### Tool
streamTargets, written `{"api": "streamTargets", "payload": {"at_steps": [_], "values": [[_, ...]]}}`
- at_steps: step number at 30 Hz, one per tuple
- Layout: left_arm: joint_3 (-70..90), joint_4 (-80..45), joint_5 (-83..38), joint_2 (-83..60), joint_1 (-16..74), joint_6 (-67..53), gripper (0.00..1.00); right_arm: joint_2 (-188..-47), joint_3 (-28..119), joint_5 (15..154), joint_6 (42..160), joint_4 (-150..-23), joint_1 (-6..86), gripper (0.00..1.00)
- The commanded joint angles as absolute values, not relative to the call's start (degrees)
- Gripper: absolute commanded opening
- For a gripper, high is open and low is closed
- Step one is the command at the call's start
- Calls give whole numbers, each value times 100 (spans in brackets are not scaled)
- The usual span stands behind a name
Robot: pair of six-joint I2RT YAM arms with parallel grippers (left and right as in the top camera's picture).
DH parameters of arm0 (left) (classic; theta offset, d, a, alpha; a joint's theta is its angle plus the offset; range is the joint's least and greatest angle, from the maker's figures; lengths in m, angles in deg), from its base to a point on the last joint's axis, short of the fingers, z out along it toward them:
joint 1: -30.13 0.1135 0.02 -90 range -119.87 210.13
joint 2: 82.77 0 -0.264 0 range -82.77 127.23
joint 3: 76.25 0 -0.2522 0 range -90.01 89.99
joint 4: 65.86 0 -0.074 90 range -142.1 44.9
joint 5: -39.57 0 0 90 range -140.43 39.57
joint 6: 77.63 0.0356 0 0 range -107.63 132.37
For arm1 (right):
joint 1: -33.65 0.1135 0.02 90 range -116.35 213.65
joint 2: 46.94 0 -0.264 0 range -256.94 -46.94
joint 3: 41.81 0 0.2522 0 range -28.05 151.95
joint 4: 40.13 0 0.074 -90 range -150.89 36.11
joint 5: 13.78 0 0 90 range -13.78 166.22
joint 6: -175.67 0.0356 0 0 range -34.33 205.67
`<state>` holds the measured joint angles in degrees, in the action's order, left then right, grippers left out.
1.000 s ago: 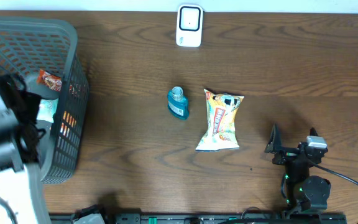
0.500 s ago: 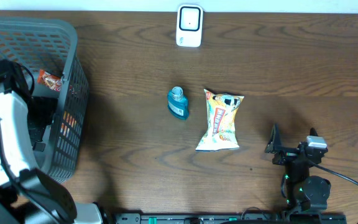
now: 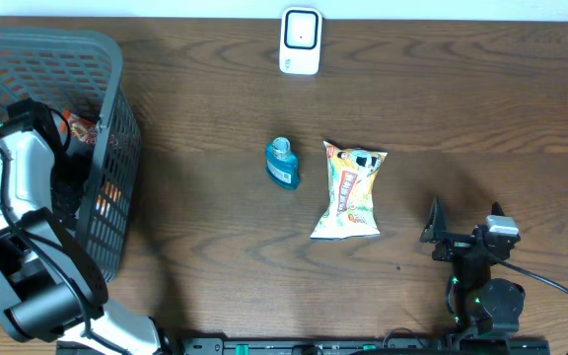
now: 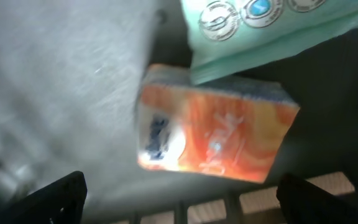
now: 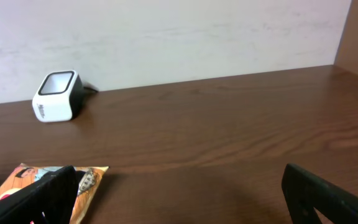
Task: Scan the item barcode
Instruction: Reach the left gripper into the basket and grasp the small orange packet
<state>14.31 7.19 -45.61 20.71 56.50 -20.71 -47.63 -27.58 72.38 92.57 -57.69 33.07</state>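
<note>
- Left gripper (image 4: pixel 182 202): jaws spread wide, nothing between them. Both dark fingertips (image 4: pixel 58 196) sit at the lower corners of the left wrist view.
- The left arm reaches down into the grey basket (image 3: pixel 116 59) at the left end of the table (image 3: pixel 461 118).
- Orange packet (image 4: pixel 216 134): lies on the basket floor, directly under the spread left jaws and not touched by either fingertip. The view is blurred; no barcode can be read.
- Pale green pouch (image 4: pixel 272 31): overlaps the packet's far edge.
- Right gripper (image 5: pixel 179 202): also fully open and empty, well above the table at the near right, pointing toward the far edge.
- Barcode scanner (image 3: pixel 301 41): white, standing at the middle of the far edge, well apart from both grippers.
- Yellow snack bag (image 3: pixel 350 190): flat on the table near the centre, between scanner and right gripper.
- Blue bottle (image 3: pixel 282 164): just left of the snack bag, close to it; whether they touch I cannot tell.
</note>
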Motion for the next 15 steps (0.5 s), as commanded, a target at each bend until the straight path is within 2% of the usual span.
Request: {"api": "streamTargets", "payload": {"at_steps": [1,12,14,15], "values": [[1737,520,-4419,2121,5667,-1805,98,-4733,-2773,7227,9182,-5780,3375,99],[2928,-667,-4491,2121,5669,-1809,100,-4733,-2773,7227,9182,-5780,3375,99],[2930,-663,-4580,2119,5669,-1809,91,-4733,-2773,7227,9182,-5780,3375,99],[2922,-663,-4642,2110,5669,-1807,82,-4733,-2773,7227,9182,-5780,3375,99]]}}
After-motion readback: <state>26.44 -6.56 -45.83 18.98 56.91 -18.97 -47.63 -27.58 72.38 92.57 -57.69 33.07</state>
